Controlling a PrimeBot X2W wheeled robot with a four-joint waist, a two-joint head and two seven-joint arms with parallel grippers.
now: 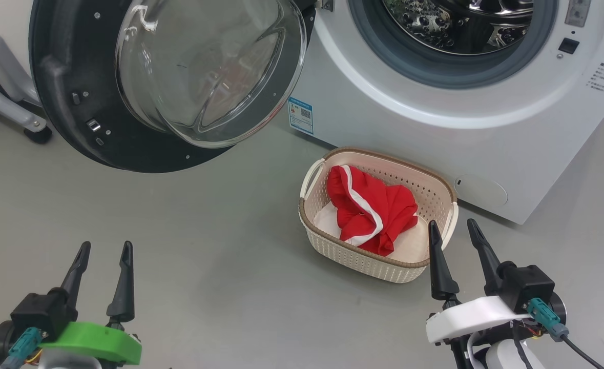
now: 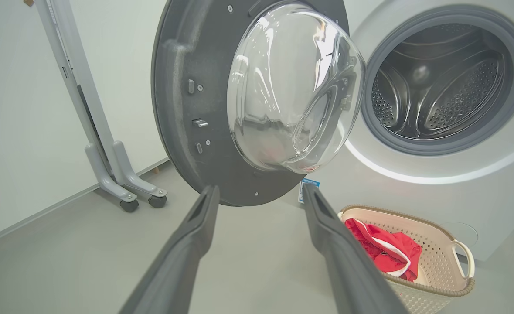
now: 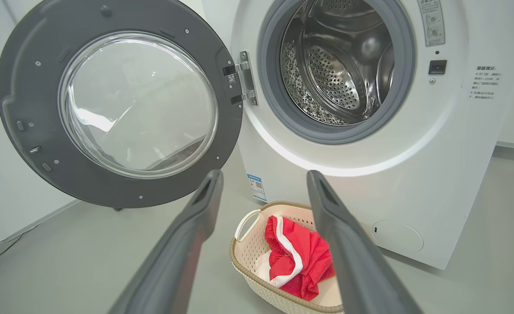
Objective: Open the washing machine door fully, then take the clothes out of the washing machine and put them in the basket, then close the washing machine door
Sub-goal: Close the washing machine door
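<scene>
While up over the floor (image 1: 189,230), spread wide apart and holding nothing: left fingers (image 1: 125,259), right fingers (image 1: 434,240). Red and white clothes (image 1: 371,205) in the basket (image 1: 383,156), just beside the washing machine (image 1: 383,118), door (image 1: 76,61) wide open.

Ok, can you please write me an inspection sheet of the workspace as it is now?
Surface: grey floor, smooth.
Job's things: washing machine door swung wide open; drum looks empty in its visible part; red and white clothes lie in the basket, on the floor before the washing machine.
Clutter: nothing seen.
Grippers: left gripper and right gripper both open, holding nothing.
Cables: teal plug at each wrist; black cable at the right one.
Surroundings: white wall; grey wheeled stand left of the door.
</scene>
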